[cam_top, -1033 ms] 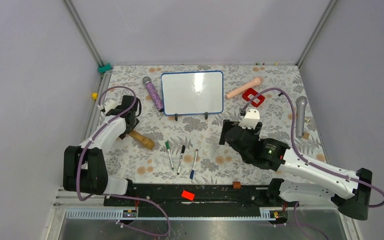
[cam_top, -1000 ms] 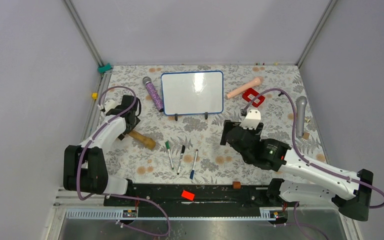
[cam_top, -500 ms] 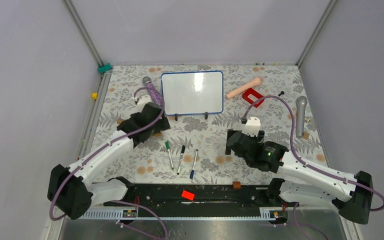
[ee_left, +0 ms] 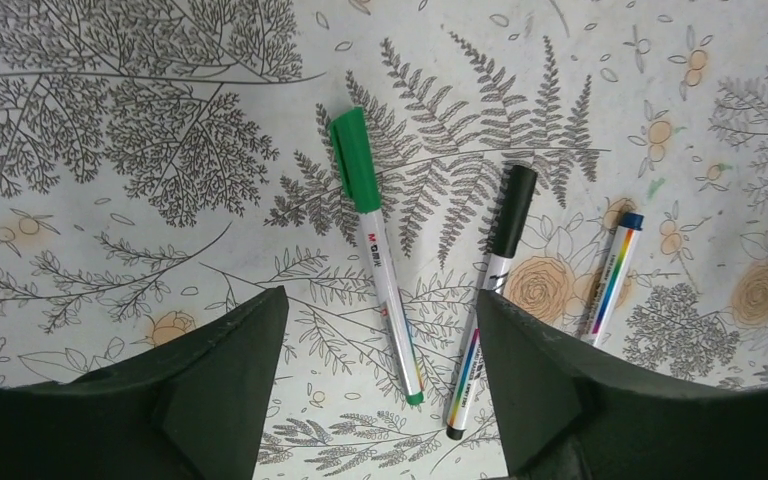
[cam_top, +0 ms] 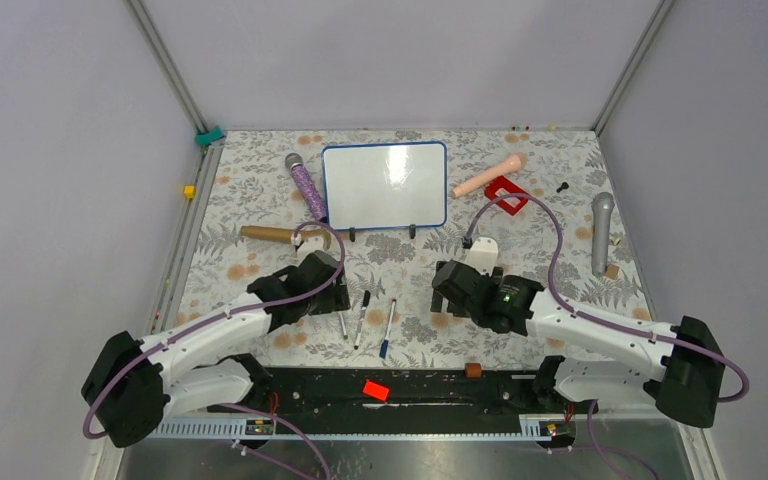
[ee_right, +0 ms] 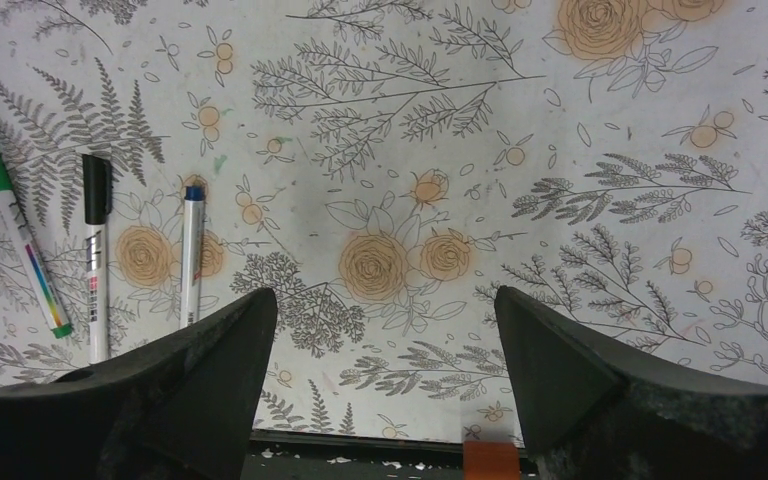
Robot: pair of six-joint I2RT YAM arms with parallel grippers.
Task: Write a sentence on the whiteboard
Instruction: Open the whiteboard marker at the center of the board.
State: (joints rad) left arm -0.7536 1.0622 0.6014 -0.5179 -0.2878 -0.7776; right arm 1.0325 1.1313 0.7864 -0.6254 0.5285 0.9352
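Left gripper (ee_left: 380, 335): I see the fingers spread, poised over the green marker (ee_left: 372, 245) (black marker (ee_left: 492, 290) and blue marker (ee_left: 610, 275) lie just beside it). Right gripper (ee_right: 385, 330): spread too, holding nothing. The whiteboard (cam_top: 385, 185) stands at the far middle of the table (cam_top: 250, 190), well apart from both.

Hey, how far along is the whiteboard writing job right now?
Barely begun. Done: nothing; the whiteboard is blank. In hand: the left gripper hovers open over the capped green marker, not gripping it; the right gripper is open and empty. Left: grasp the marker, uncap it, and do all the writing.
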